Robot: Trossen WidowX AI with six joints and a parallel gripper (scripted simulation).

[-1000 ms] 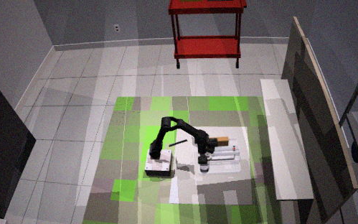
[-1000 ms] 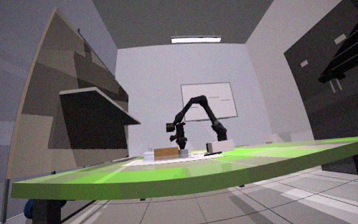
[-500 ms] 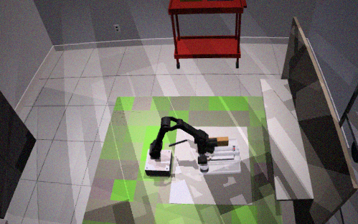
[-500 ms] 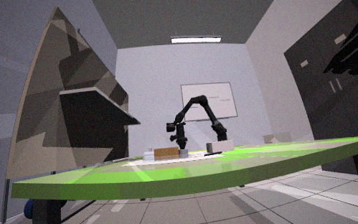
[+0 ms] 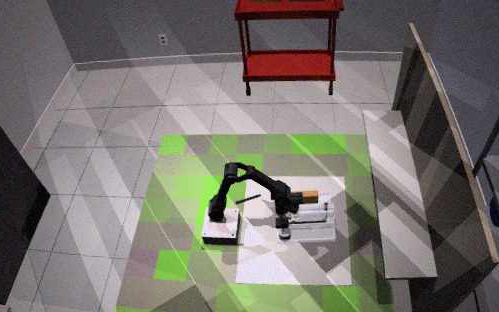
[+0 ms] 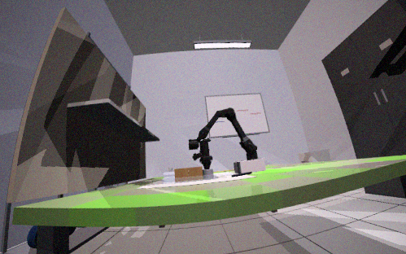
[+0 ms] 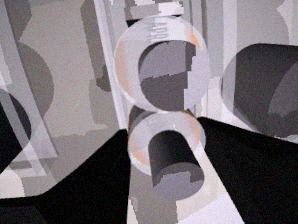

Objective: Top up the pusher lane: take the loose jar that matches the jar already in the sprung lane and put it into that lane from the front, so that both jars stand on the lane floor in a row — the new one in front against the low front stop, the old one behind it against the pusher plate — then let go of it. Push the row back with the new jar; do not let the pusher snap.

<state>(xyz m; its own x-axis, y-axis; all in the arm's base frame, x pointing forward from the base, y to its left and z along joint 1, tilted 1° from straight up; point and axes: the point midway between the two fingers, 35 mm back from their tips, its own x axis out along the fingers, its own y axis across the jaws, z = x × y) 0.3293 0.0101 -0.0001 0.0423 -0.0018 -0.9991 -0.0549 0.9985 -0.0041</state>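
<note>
Your claw [image 7: 162, 183] grips the new jar [image 7: 166, 149] at the lane [image 5: 312, 216] front, old jar [image 7: 162, 72] behind; release next.

- The black six-joint arm [image 5: 252, 176] rises from its white square base plate [image 5: 209, 235], arches high at the elbow, then drops toward three o'clock in the top view.
- Its wrist points straight down.
- The black parallel-jaw gripper [image 5: 284, 231] hangs low, its fingers about half spread, clamped on a clear round jar with a grey lid [image 7: 168, 152].
</note>
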